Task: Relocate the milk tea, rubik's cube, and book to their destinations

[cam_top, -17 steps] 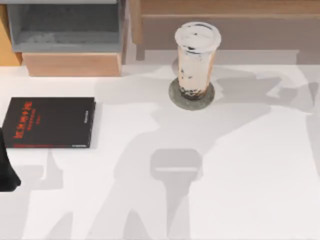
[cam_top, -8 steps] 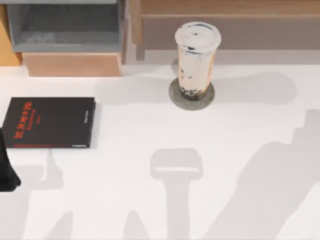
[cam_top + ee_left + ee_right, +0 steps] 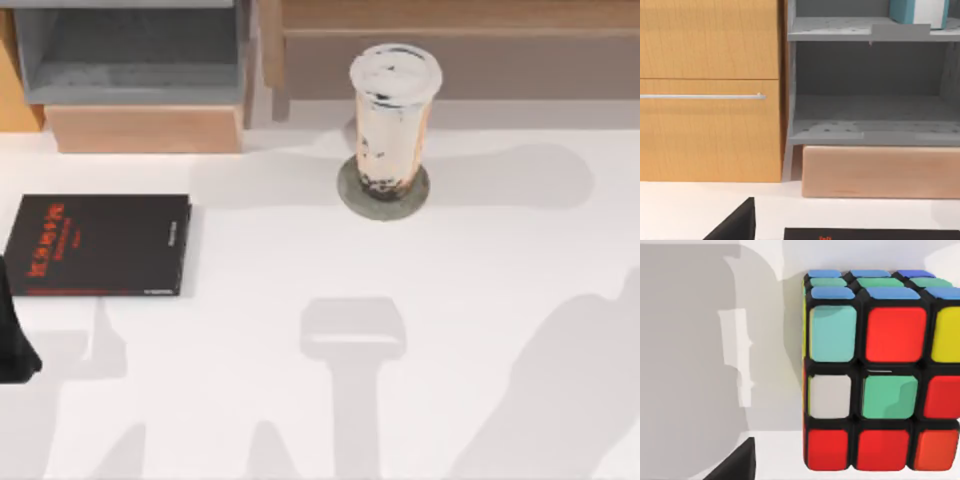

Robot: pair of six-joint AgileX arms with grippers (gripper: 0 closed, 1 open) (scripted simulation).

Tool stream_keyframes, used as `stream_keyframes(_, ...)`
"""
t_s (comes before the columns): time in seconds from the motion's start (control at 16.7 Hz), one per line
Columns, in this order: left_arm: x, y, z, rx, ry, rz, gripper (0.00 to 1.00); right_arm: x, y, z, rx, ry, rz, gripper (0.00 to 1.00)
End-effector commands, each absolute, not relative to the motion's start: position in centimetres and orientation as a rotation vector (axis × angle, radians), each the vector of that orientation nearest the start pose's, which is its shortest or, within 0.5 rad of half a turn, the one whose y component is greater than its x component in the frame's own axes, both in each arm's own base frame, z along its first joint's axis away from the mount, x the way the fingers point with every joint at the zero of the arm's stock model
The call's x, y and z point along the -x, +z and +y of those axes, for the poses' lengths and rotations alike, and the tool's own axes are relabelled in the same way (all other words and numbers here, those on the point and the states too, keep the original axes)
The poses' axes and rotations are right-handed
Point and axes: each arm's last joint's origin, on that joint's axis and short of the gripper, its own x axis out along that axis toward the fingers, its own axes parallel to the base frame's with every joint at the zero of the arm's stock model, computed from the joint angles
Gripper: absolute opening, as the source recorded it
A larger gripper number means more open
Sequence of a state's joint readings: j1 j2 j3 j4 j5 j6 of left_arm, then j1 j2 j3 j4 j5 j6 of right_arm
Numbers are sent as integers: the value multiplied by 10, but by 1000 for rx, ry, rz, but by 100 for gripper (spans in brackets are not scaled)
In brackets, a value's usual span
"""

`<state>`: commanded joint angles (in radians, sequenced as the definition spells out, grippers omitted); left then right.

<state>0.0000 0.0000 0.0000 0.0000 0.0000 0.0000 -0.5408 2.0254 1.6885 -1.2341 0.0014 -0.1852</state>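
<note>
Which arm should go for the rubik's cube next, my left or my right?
Right, probably. The rubik's cube sits close up in the right wrist view, on the white table. The left wrist view faces the grey shelf and the black book, with no cube nearby.

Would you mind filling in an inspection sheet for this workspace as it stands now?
Surface: white table, crossed by grey shadows.
Job's things: milk tea upright on a round grey coaster near the back; rubik's cube close before the right wrist camera; black book with red lettering flat at the table's left.
Clutter: teal-and-white object on the grey shelf unit's upper shelf.
Grippers: a dark part of the left arm at the top view's left edge.
Cables: nothing seen.
Surroundings: wooden cabinet beside the shelf unit, wooden block under it.
</note>
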Motion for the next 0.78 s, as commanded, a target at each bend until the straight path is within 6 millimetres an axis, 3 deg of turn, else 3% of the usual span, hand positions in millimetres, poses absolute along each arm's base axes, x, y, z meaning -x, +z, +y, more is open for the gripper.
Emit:
stream_keyframes(0.18, -106, 160, -1, 0, 0, 0, 100, -339, 208, -198, -274, -273, 1556, 100)
stream_keyframes(0.54, -106, 160, -1, 0, 0, 0, 100, -339, 157, -199, -273, -274, 1551, 100)
stream_keyframes(0.78, -106, 160, -1, 0, 0, 0, 100, -339, 154, -199, -274, -273, 1554, 100)
